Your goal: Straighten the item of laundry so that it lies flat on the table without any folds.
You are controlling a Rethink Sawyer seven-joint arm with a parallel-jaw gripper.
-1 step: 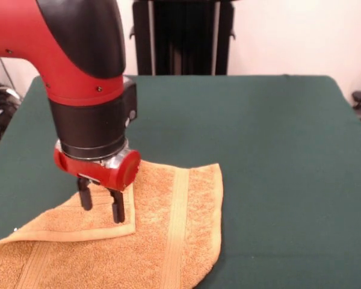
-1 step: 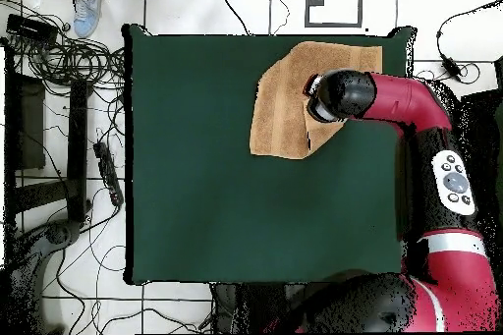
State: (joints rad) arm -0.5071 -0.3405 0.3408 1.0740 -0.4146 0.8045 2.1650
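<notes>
The item of laundry, an orange-tan towel [image 1: 168, 241], lies at the near left of the green table [image 1: 271, 150]. One corner is folded over onto it, forming a triangular flap with a ribbed band along its edge. My gripper [image 1: 101, 208] points straight down over that flap, open, with its fingertips [image 1: 118, 212] at or just above the cloth and nothing between them. From overhead, the towel [image 2: 285, 105] lies near the table's [image 2: 216, 184] upper right edge. There the arm's wrist [image 2: 339, 95] covers part of it and hides the gripper.
A black stand [image 1: 183, 36] rises behind the table. Cables and equipment [image 2: 59, 105] crowd the floor to the left in the overhead view, and a person's shoe [image 2: 86, 7] shows at the top left. The towel runs past the front view's bottom edge.
</notes>
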